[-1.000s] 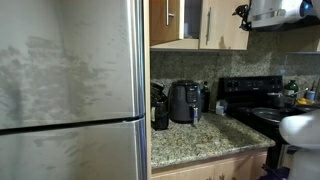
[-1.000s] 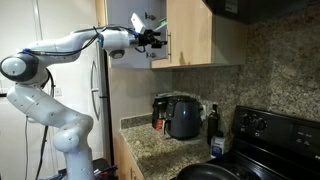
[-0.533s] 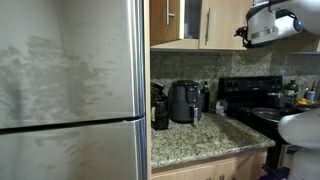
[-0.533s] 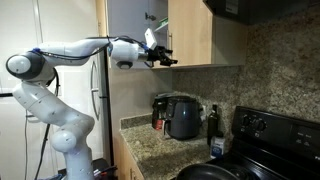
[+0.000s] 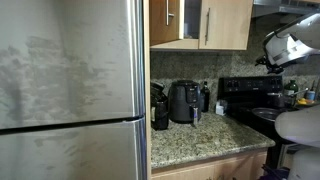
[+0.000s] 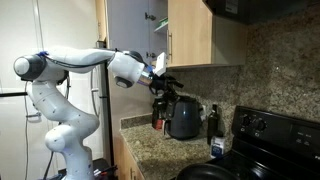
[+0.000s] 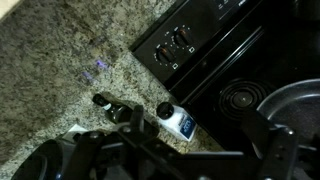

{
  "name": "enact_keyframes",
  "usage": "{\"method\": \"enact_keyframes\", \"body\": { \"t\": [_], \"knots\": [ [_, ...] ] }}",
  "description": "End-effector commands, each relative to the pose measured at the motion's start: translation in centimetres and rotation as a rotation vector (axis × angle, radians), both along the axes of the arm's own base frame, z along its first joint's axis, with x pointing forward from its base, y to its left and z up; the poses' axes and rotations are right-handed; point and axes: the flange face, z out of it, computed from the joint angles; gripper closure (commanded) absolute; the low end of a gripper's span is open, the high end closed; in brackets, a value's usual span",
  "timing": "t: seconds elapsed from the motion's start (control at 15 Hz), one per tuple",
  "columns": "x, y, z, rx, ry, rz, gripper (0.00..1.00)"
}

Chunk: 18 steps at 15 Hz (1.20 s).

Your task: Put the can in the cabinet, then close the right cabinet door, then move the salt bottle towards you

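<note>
My gripper (image 6: 166,80) hangs in the air below the wooden cabinet (image 6: 190,35), above the black appliances. In the wrist view its dark fingers (image 7: 95,150) stand apart at the bottom edge with nothing between them. The salt bottle (image 7: 176,121), white with a dark cap and a blue label, stands on the granite counter beside the stove. It also shows in both exterior views (image 6: 216,147) (image 5: 220,107). The right cabinet door (image 5: 228,22) with its silver handle lies flat against the cabinet front. The can is out of view.
A big steel fridge (image 5: 70,90) fills the left. A black coffee maker (image 5: 183,101) and other dark appliances stand at the back of the granite counter (image 5: 205,135). A black stove (image 7: 230,70) with a pan (image 7: 295,110) is next to the bottle.
The arm has come away from the cabinet and moved down, towards the counter and the stove. The gripper has left the cabinet door.
</note>
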Motion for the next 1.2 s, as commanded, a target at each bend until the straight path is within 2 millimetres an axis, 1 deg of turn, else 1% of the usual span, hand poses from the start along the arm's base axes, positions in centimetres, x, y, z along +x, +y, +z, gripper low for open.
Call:
{"method": "enact_keyframes", "body": {
  "t": [0.0, 0.07, 0.13, 0.2, 0.33, 0.47, 0.53, 0.6, 0.67, 0.73, 0.87, 1.0, 1.13],
  "knots": [
    [-0.1, 0.0, -0.1, -0.002, 0.005, -0.003, 0.00],
    [-0.1, 0.1, -0.1, -0.005, 0.006, -0.001, 0.00],
    [1.1, 0.1, -1.9, -0.010, 0.064, -0.004, 0.00],
    [2.3, 0.2, -4.0, 0.034, 0.114, 0.039, 0.00],
    [4.2, 0.9, -7.1, 0.121, 0.158, 0.103, 0.00],
    [5.1, 0.0, -10.1, 0.182, 0.243, 0.138, 0.00],
    [4.4, 1.3, -8.0, 0.131, 0.183, 0.122, 0.00],
    [4.8, 1.0, -9.3, 0.159, 0.212, 0.131, 0.00],
    [4.9, 0.6, -10.2, 0.174, 0.229, 0.129, 0.00],
    [5.0, 0.4, -10.6, 0.183, 0.235, 0.126, 0.00],
    [4.7, -0.1, -10.2, 0.088, 0.299, 0.117, 0.00],
    [4.2, -0.7, -10.9, 0.054, 0.364, 0.104, 0.00],
    [4.1, -0.8, -10.8, 0.044, 0.368, 0.096, 0.00]
  ]
}}
